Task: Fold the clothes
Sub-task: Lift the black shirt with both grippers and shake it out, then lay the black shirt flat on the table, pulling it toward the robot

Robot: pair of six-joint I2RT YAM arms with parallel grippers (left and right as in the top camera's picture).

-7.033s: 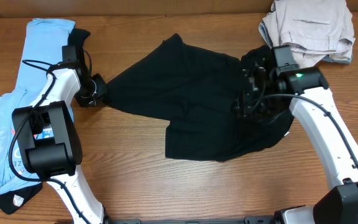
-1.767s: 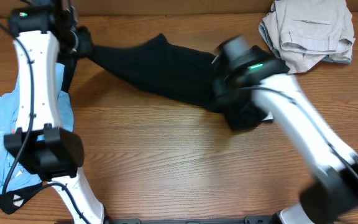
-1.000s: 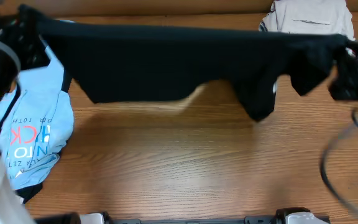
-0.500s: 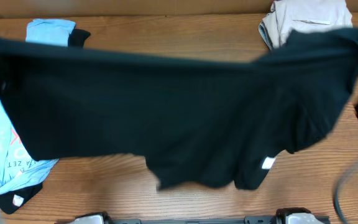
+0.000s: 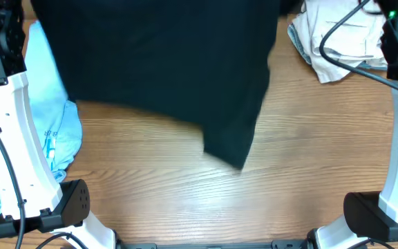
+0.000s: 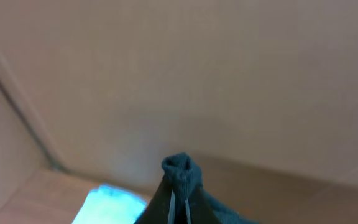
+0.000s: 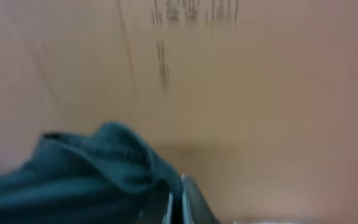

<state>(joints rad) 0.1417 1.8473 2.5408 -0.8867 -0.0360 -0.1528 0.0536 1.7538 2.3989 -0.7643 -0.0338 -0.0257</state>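
Pinches a bunched corner of the black garment (image 5: 164,62) in the left gripper (image 6: 179,210), closed tight on the cloth. Clamps another thick fold in the right gripper (image 7: 178,208) the same way. Hangs the garment high above the table (image 5: 185,200), spread between both grips, with a loose tail drooping toward the table's middle. Looks soft, light and limp: likely to swing, sag and bunch rather than hold a shape. Best taken at two matching corners along one edge, not mid-cloth, to lay flat. Further down, shows a light blue T-shirt (image 5: 54,104) on the table's left side and a beige clothes pile (image 5: 351,52) at the table's far right corner.
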